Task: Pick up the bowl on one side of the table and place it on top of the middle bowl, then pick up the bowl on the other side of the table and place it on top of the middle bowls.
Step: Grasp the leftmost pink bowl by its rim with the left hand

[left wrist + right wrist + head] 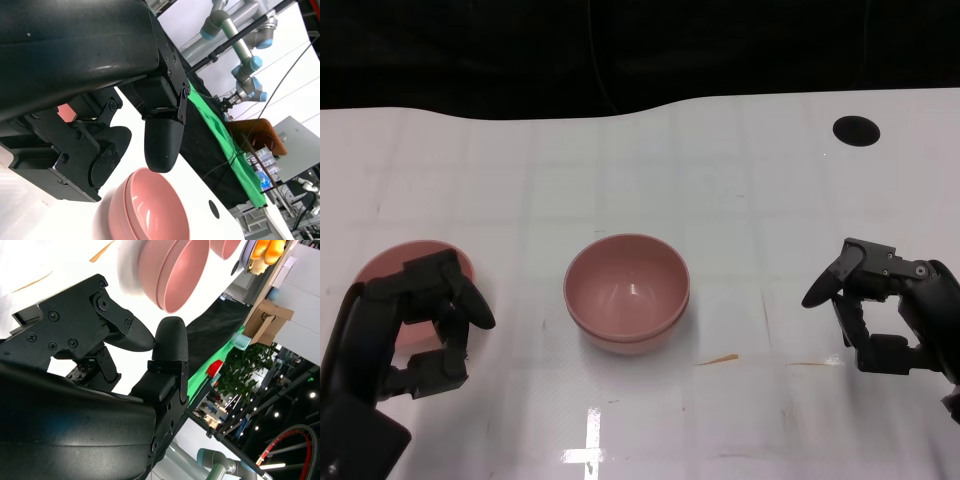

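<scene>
Both hands are sitting nearest the camera, low at the worktop's front edge. Its left hand (pixel 430 320) is hovering at the front left with fingers curled loosely apart, holding nothing, and it is covering the near half of the left pink bowl (pixel 395 268), whose rim is showing just behind the fingers. Whether those fingers are touching the bowl is hard to tell. Over at the front right, the right hand (pixel 880 305) is hanging empty above bare white worktop (pixel 740 180), its fingers closed. In the middle of the worktop the stacked bowls (pixel 626 292) are standing upright, one pink bowl nested inside another, their two rims showing as a double edge; they are well apart from both hands. A thin orange streak (pixel 718 359) is lying just right of the stack, toward the front. A black round mark (pixel 857 129) is sitting near the far right corner. Beyond the far edge everything is fading into darkness, and the forearms are being cut off by the frame.
</scene>
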Motion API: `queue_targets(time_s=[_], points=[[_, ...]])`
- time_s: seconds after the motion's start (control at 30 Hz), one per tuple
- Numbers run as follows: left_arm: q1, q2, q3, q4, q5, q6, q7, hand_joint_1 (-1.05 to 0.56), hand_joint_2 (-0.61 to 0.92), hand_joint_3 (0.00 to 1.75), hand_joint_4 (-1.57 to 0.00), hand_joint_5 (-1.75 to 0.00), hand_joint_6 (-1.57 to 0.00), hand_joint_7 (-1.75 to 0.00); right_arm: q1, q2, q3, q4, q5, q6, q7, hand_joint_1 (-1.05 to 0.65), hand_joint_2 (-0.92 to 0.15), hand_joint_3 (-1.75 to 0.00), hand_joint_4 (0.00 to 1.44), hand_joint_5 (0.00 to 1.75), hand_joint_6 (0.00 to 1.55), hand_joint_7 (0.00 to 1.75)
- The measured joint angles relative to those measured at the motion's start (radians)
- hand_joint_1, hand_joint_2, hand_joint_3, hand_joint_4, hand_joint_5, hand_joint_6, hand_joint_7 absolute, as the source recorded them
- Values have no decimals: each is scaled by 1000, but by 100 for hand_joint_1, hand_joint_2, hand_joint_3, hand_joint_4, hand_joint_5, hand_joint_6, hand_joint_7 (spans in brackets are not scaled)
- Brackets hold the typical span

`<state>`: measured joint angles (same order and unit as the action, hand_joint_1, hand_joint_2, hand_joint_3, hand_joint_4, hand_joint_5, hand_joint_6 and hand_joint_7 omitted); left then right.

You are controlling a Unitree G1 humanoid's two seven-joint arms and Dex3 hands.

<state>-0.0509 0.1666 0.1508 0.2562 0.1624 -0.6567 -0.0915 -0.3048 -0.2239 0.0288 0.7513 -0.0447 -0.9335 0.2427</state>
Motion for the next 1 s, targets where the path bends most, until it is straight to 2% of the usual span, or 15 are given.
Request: queue_targets(time_s=[0.07, 0.13, 0.17, 0.23, 0.27, 0.33, 0.37, 0.4, 0.5, 0.63, 0.67, 0.77, 1.0], points=[[6, 6, -2, -29, 31, 10, 17, 41, 45, 115, -88, -143, -89, -119, 0, 0, 0, 1, -1, -1, 0, -10, -57, -116, 83, 175, 75, 150], [22, 20, -4, -82, 74, 48, 27, 33, 39, 101, -87, -126, -89, -100, -1, 0, 0, 2, -1, -1, 1, -9, -57, -116, 83, 175, 75, 150], [32, 29, -7, -121, 105, 80, 29, 28, 37, 92, -88, -115, -93, -82, -1, -1, 0, 4, 0, -1, 2, -9, -57, -116, 83, 175, 75, 149], [53, 49, -15, -206, 165, 138, 29, 23, 36, 82, -88, -104, -95, -65, -2, -3, 0, 8, 0, -1, 7, -8, -57, -116, 83, 175, 75, 149], [61, 63, -20, -239, 194, 160, 29, 18, 40, 66, -89, -90, -99, -49, -2, -3, 0, 11, 0, -2, 8, -8, -57, -116, 83, 175, 75, 149], [79, 94, -28, -303, 246, 207, 25, 15, 51, 41, -94, -71, -106, -27, -2, -3, 0, 15, 0, -6, 8, -8, -57, -116, 83, 175, 75, 148], [88, 111, -32, -337, 279, 239, 19, 4, 59, 21, -98, -50, -108, -16, -2, -4, 0, 17, 0, -9, 8, -7, -57, -116, 82, 175, 75, 148], [98, 126, -35, -371, 314, 268, 12, -1, 63, 11, -102, -35, -109, -10, -2, -4, 0, 17, 0, -11, 8, -7, -58, -116, 82, 175, 75, 148], [116, 167, -41, -477, 416, 365, -18, -18, 65, 1, -105, -13, -107, -1, -3, -4, 0, 18, -1, -16, 7, -8, -58, -116, 82, 175, 75, 149], [123, 196, -46, -553, 464, 441, -37, -21, 65, 0, -105, -9, -106, 0, -3, -4, 1, 18, -2, -16, 7, -8, -58, -116, 82, 175, 75, 149], [126, 201, -52, -567, 491, 456, -37, -36, 64, 1, -105, -7, -105, 0, -3, -4, 1, 18, -2, -16, 7, -8, -58, -116, 82, 175, 75, 149], [132, 243, -67, -616, 613, 504, -44, -51, 65, 1, -102, -3, -101, 0, -3, -4, 2, 17, -5, -16, 4, -7, -58, -117, 83, 175, 75, 149], [117, 279, -101, -715, 817, 658, -159, -62, 69, 1, -93, 0, -93, 0, -3, -4, 5, 16, -19, -16, -1, -8, -58, -117, 84, 175, 74, 150]])
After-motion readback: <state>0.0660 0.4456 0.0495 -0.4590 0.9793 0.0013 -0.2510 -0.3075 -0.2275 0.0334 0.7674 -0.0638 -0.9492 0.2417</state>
